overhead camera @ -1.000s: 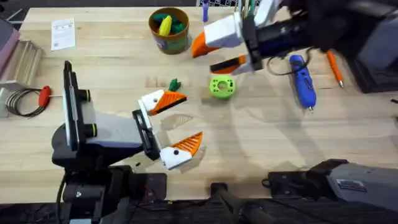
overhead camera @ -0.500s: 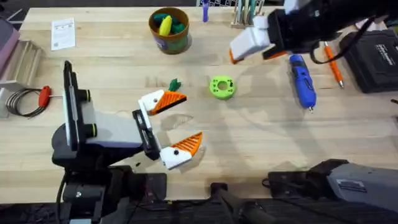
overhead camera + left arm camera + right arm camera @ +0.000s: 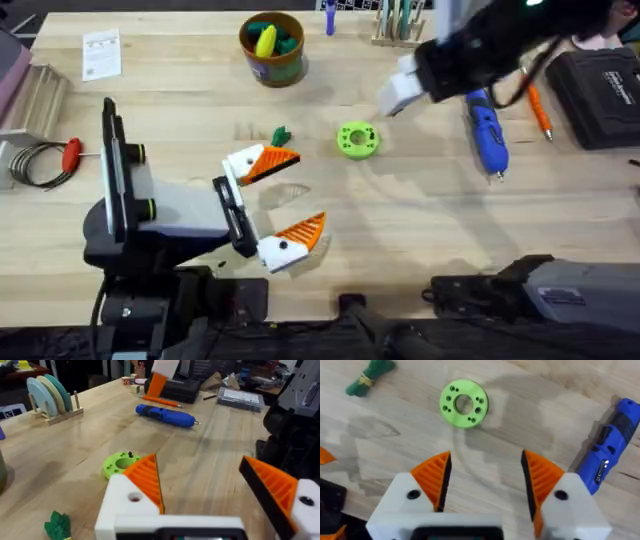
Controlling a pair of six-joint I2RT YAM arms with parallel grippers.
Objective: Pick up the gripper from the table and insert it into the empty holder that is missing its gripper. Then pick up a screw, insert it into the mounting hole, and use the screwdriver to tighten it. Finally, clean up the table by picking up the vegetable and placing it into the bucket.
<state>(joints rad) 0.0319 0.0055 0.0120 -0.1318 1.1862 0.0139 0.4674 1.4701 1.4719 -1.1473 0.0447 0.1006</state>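
My left gripper (image 3: pixel 285 200) (image 3: pixel 197 472) is held open above the table, orange tips on both white fingers. My right gripper (image 3: pixel 405 88) (image 3: pixel 485 467) hangs open and empty over the table between the lime-green disc (image 3: pixel 357 139) (image 3: pixel 464 403) and the blue screwdriver (image 3: pixel 488 130) (image 3: pixel 165 416) (image 3: pixel 610 452). A small dark screw (image 3: pixel 130 454) stands on the disc. The dark-green vegetable (image 3: pixel 281 135) (image 3: pixel 58 525) (image 3: pixel 370 377) lies left of the disc, beside my left gripper's far finger. The bucket (image 3: pixel 272 48) stands at the back. The loose gripper and the empty holder are out of view.
The bucket holds a yellow toy corn (image 3: pixel 265 40). An orange-handled tool (image 3: pixel 538 110) and a black case (image 3: pixel 600 95) lie at the right. A red-handled tool (image 3: pixel 70 152) with a cable sits at the left edge, and a plate rack (image 3: pixel 50 397) stands at the back.
The right arm has swung to the right and its gripper has come down toward the table between the disc and the screwdriver. The left arm has not moved.
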